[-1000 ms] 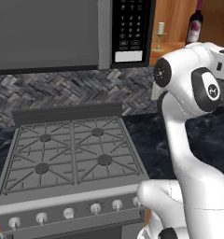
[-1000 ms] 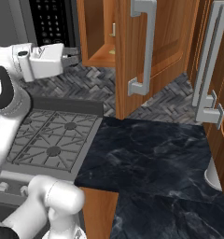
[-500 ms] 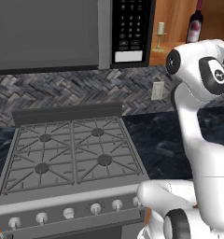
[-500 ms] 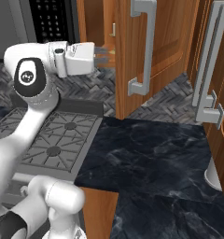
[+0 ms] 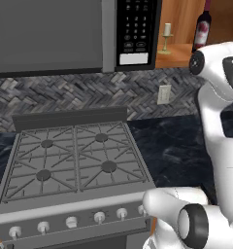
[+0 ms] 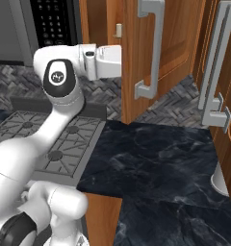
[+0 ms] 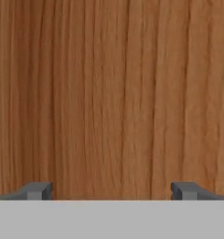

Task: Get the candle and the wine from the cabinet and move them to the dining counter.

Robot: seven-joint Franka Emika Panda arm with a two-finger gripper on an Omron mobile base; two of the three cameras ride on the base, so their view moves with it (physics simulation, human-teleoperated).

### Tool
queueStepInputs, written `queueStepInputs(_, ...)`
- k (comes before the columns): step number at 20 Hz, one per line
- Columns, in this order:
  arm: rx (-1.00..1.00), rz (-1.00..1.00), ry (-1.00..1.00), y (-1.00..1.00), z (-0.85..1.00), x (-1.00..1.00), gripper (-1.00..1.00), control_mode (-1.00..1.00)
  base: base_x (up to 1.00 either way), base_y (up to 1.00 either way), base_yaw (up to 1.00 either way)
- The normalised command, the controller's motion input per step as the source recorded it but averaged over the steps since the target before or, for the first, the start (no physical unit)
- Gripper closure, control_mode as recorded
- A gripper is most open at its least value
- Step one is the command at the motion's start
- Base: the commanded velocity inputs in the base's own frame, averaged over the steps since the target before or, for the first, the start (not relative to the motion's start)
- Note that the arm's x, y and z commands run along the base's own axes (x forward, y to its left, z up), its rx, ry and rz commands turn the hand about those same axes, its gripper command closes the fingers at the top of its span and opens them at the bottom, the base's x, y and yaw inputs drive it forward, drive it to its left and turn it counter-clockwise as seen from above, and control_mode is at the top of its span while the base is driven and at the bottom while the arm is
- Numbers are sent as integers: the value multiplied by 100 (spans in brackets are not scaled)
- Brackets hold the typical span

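The cream candle (image 5: 166, 36) on its brass holder stands on the open cabinet's shelf (image 5: 179, 49). The dark wine bottle (image 5: 202, 29) with its red label stands to the candle's right on the same shelf. In the right base view the cabinet door (image 6: 133, 53) with a silver bar handle (image 6: 155, 48) hangs open, and my white hand (image 6: 107, 60) reaches level towards it, its front end hidden behind the door's edge. In the hand view my gripper (image 7: 111, 191) is open with nothing between its fingertips (image 7: 37, 190), close to a plain wooden face. The dining counter is out of view.
Under my arm is a gas stove (image 5: 74, 160), with a microwave (image 5: 133, 31) above it. A black marbled worktop (image 6: 156, 158) lies right of the stove. A second wooden door with a bar handle (image 6: 217, 72) stands at the far right, a white object (image 6: 223, 180) below it.
My arm has swung towards the cabinet. In the right base view the hand has moved right, up to the open door's edge. The jaws have stayed open; candle and wine have not moved.
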Motion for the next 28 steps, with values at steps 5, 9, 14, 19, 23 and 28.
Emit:
queueStepInputs(5, 1, -3, 0, -68, 0, 21, -100, -100, 0, 0, 0)
queueStepInputs(9, 3, -1, 0, -76, 0, 19, -100, -100, 0, 0, 0)
queueStepInputs(14, 5, 0, 0, -83, 0, 16, -100, -100, 0, 0, 0)
queueStepInputs(19, 7, 0, 3, -79, 0, 14, -100, -100, 0, 0, 0)
queueStepInputs(23, 6, 0, 2, -76, 0, 14, -100, -100, 0, 0, 0)
queueStepInputs(28, 0, 2, 0, -15, 0, 0, -100, -100, 0, 0, 0)
